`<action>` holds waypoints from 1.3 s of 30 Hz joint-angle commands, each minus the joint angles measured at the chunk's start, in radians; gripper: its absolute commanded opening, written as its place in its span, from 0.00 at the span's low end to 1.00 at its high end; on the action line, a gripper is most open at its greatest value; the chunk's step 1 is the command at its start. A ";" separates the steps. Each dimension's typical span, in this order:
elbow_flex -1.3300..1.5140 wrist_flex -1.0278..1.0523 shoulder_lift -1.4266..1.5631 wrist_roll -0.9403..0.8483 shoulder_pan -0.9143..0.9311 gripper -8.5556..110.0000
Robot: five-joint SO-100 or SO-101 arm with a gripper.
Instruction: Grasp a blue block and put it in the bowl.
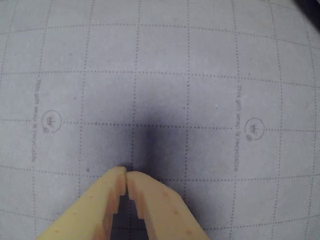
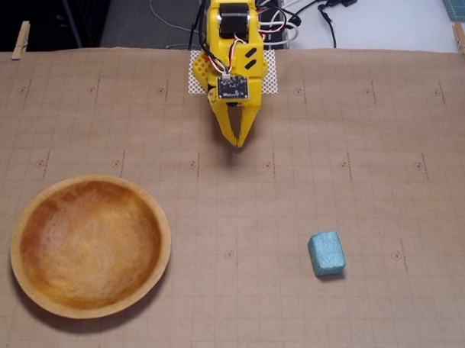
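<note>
So in the fixed view we've got the bowl (image 2: pixel 90 245) sitting at the lower left of the worktop (image 2: pixel 384 138), and the blue block (image 2: pixel 327 253) off to the lower right, well apart from it. The claw (image 2: pixel 239 143) hangs near the far edge, roughly between the two and behind both. In the wrist view we only see the claw (image 1: pixel 125 173) over bare paper (image 1: pixel 200 75).

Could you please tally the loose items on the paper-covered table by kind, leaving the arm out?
Blue block: 1
Wooden bowl: 1, empty
Total: 2
</note>
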 commanded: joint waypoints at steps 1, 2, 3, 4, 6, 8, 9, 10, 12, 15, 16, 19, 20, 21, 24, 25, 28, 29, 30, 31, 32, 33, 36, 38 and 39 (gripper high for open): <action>-0.057 -0.009 0.005 -0.003 0.000 0.04; -0.080 -0.009 0.005 -0.003 0.000 0.04; -0.114 -0.009 0.005 -0.003 0.000 0.04; -0.141 -0.009 0.005 -0.003 0.000 0.04; -0.198 -0.009 0.005 -0.005 -0.002 0.04; -0.267 -0.009 0.005 -0.005 -0.003 0.04; -0.305 -0.009 0.005 -0.005 -0.003 0.04; -0.342 -0.009 0.005 -0.005 -0.002 0.04; -0.400 -0.009 0.005 -0.005 0.008 0.04; -0.500 -0.009 0.003 -0.005 -0.002 0.04; -0.529 -0.009 0.002 -0.005 -0.002 0.04; -0.606 -0.009 -0.008 -0.005 -0.002 0.04; -0.626 -0.009 -0.011 -0.005 -0.002 0.04; -0.641 -0.009 -0.011 -0.005 -0.002 0.04; -0.678 -0.011 -0.011 -0.005 -0.003 0.04; -0.689 -0.011 -0.012 -0.005 -0.003 0.04; -0.712 -0.012 -0.012 -0.005 -0.003 0.04; -0.716 -0.012 -0.012 -0.005 -0.003 0.04; -0.719 -0.018 -0.012 -0.005 -0.003 0.04; -0.724 -0.037 -0.014 -0.005 -0.003 0.04; -0.718 -0.064 -0.014 -0.005 -0.003 0.04; -0.707 -0.106 -0.014 -0.006 -0.003 0.04; -0.647 -0.224 -0.014 -0.029 -0.023 0.04; -0.580 -0.327 -0.014 -0.046 -0.063 0.04; -0.532 -0.388 -0.014 -0.051 -0.083 0.04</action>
